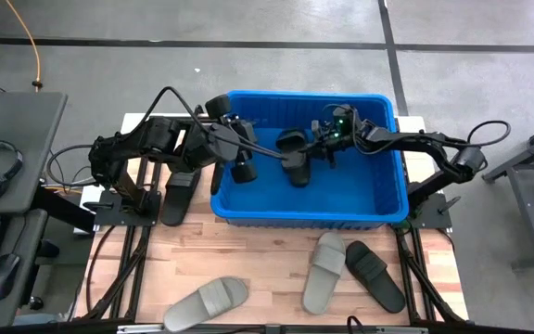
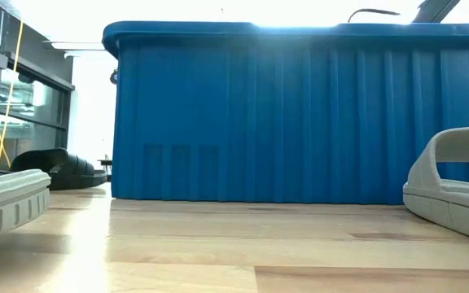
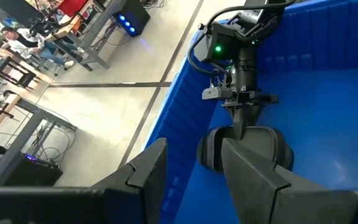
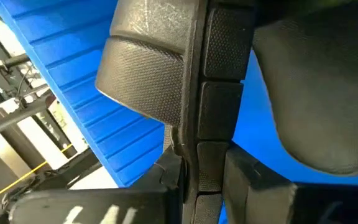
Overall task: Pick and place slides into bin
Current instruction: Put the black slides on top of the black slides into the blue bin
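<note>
Right end effector [image 1: 306, 151]: inside large bright blue rectangular plastic bin [image 1: 378, 199], fingers clamped on sole of a black foam slide [image 1: 295, 156]; in left wrist view, same end effector [image 3: 241, 124] seen pinching that black slide [image 3: 253, 146] from above, slide hanging within bin [image 3: 328, 112], green light lit on wrist. In right wrist view, dark fingers [image 4: 219, 93] clamped on either side of black sole [image 4: 148, 68], ribbed blue wall behind.

Left end effector [image 1: 241, 156]: over left part of bin, just inside rim, fingers [image 3: 257, 180] standing apart with nothing between them; not touching the held slide.

Bin: on light wooden worktop [image 1: 267, 269], toward far side; in low view, blue outer wall [image 2: 300, 114] fills most of frame.

Outside bin, on worktop:
- another black slide [image 1: 177, 197] just beside left wall of bin, seen also in low view [image 2: 59, 169].
- light grey foam slide [image 1: 207, 303] near front left edge.
- second light grey slide [image 1: 324, 272] in front of bin, right of centre.
- third black slide [image 1: 375, 276] just beside it, on its right.

Low view: grey slide edges at left [image 2: 6, 203] and right [image 2: 454, 191] of frame.
</note>
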`<state>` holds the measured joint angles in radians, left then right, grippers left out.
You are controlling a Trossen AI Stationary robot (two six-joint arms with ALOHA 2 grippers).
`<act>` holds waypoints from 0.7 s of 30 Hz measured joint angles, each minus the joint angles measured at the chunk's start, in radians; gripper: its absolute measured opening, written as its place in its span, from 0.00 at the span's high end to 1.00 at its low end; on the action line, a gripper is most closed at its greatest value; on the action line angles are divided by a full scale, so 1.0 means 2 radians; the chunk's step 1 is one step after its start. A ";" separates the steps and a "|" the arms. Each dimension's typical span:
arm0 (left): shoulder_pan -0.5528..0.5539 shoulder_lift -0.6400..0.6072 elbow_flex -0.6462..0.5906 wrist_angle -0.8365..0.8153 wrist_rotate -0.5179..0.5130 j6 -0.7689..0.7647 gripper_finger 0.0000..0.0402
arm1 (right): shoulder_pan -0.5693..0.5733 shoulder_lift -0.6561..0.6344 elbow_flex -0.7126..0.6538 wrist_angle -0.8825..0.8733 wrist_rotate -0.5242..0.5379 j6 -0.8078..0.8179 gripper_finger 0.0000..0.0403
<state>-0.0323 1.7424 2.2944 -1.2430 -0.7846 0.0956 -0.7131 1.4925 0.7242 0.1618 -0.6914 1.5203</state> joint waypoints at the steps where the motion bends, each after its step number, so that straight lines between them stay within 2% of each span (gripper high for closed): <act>1: 0.000 0.000 0.000 0.000 0.000 0.000 0.65 | -0.001 0.000 0.000 0.000 0.001 0.000 0.89; 12: 0.000 0.000 0.000 -0.001 0.000 -0.001 0.65 | -0.013 0.000 0.000 -0.007 0.023 -0.001 0.87; 21: 0.000 0.000 0.000 -0.002 0.000 -0.001 0.65 | -0.014 0.000 0.000 -0.018 0.023 -0.001 0.77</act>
<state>-0.0325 1.7424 2.2943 -1.2462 -0.7849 0.0937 -0.7403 1.4924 0.7242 0.1266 -0.6451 1.5177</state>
